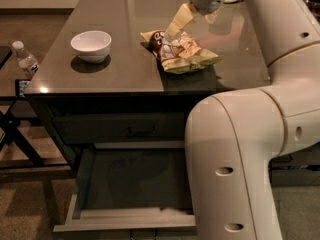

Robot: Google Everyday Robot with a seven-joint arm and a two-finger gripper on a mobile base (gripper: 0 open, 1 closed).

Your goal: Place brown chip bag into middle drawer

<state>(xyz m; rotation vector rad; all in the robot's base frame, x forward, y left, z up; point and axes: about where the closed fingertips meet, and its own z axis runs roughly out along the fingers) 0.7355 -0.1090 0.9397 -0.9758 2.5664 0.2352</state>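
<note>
The brown chip bag (184, 51) lies flat on the dark tabletop (125, 69), right of centre. My gripper (192, 28) hangs just above the bag's far side, pointing down and to the left. Its pale fingers (177, 21) are spread, and the left one is still above the bag's brown end. Nothing is held. The middle drawer (125, 219) is pulled out below the table's front; its inside is dark and holds nothing that I can see.
A white bowl (91, 45) stands on the table's left part. A closed drawer with a dark bar handle (140, 131) sits above the open one. My white arm (240, 149) fills the right foreground. A water bottle (25, 59) stands at far left.
</note>
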